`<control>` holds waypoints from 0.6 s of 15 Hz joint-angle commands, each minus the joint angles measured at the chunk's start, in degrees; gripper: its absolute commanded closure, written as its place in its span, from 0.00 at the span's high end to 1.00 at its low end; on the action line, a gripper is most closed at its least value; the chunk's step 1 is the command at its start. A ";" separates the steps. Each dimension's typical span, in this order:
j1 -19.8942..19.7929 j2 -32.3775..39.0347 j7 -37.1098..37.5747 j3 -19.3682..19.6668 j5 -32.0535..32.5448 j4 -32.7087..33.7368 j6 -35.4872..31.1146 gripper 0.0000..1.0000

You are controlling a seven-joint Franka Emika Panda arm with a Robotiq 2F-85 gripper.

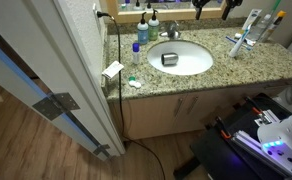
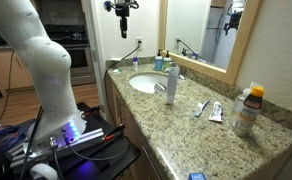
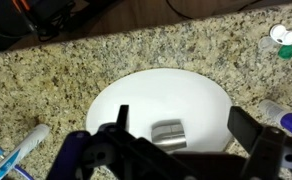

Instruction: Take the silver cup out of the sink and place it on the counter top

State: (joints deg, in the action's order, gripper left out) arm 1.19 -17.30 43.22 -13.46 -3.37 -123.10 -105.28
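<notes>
The silver cup lies in the oval white sink, near its middle. The wrist view looks straight down on the cup in the basin. My gripper is open and empty, its dark fingers framing the cup from well above. In an exterior view the gripper hangs high over the sink; the cup is visible inside the basin there. The speckled granite counter top surrounds the sink and also shows in the other views.
A chrome faucet stands behind the basin. A blue-capped bottle stands at one side. Toothbrushes and a tube lie on the other side. An orange bottle stands near the mirror. A door borders the counter's end.
</notes>
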 commanded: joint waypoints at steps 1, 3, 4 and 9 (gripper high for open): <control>0.65 2.63 3.61 -0.74 2.97 1.28 1.36 1.00; -0.10 10.13 11.19 -3.47 11.35 2.80 -1.53 1.00; -0.01 12.62 15.00 -3.81 15.57 3.45 -2.23 1.00; 4.97 30.38 28.67 -0.46 27.01 16.79 5.44 1.00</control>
State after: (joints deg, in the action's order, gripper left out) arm 3.00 2.44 68.26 -16.77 21.58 -117.56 -105.70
